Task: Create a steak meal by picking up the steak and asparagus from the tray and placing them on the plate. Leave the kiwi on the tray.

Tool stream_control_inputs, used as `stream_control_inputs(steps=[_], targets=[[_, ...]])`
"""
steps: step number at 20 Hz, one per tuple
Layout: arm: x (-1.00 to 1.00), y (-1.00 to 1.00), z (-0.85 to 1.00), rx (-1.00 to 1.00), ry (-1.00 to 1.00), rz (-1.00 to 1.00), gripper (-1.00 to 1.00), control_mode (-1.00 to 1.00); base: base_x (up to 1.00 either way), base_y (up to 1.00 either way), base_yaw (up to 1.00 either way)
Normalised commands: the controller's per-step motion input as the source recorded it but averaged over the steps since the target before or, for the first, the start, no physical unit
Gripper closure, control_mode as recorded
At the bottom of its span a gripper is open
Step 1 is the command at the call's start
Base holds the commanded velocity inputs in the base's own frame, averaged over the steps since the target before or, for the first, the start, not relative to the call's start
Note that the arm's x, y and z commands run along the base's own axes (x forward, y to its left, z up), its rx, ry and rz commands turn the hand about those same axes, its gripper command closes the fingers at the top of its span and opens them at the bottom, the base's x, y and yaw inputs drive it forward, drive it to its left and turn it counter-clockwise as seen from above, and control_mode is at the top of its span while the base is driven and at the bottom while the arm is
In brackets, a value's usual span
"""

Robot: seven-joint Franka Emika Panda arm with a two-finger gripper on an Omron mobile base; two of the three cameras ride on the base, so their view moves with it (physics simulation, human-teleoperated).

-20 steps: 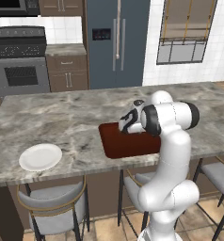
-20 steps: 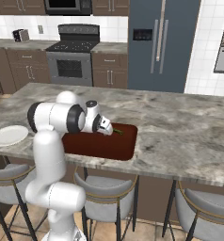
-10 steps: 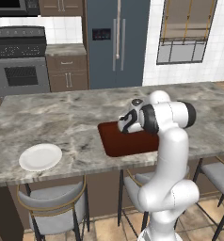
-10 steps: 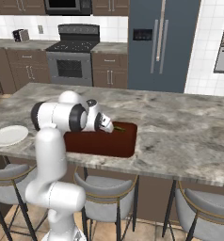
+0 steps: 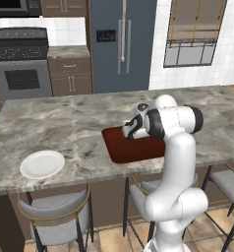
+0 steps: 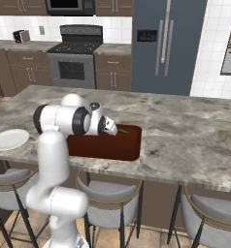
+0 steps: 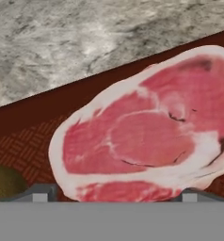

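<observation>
The steak (image 7: 147, 136), pinkish-red with a pale fat rim, lies flat on the dark reddish-brown tray (image 7: 34, 122) and looms large in the hand view. My gripper (image 7: 115, 195) hovers close above it, open, with its fingertips (image 7: 36, 193) set wide on either side of the meat's near edge. The yellow-brown kiwi (image 7: 3, 181) peeks in beside the steak. In the right base view the thin green asparagus (image 6: 123, 131) lies on the tray (image 6: 112, 147) just past the gripper (image 6: 110, 127). The white plate (image 5: 42, 164) sits well left of the tray (image 5: 131, 150); the gripper (image 5: 131, 129) hangs over the tray.
The marble island counter (image 5: 65, 128) carries tray and plate, with bare stone between them. Stools (image 5: 55, 221) stand along its near edge. Stove (image 5: 20, 64) and fridge (image 5: 121, 44) line the back wall.
The hand has moved a little toward the back of the counter. Tray and asparagus have shifted slightly the same way; the plate has not moved.
</observation>
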Motion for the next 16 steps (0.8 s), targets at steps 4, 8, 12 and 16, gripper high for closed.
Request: stream_control_inputs(steps=[4, 8, 12, 16], targets=[[-0.51, 0.0, 0.24, 0.0, -0.19, 0.15, 1.0, -1.0, 0.0, 0.0, 0.0], [-0.82, 0.0, 0.57, 0.0, -0.21, 0.16, 1.0, -1.0, 0.0, 0.0, 0.0], [-0.99, 0.0, 0.77, 0.0, -0.17, 0.13, 1.0, -1.0, 0.0, 0.0, 0.0], [-0.85, 0.0, 0.95, 0.0, -0.11, 0.16, 1.0, -1.0, 0.0, 0.0, 0.0]])
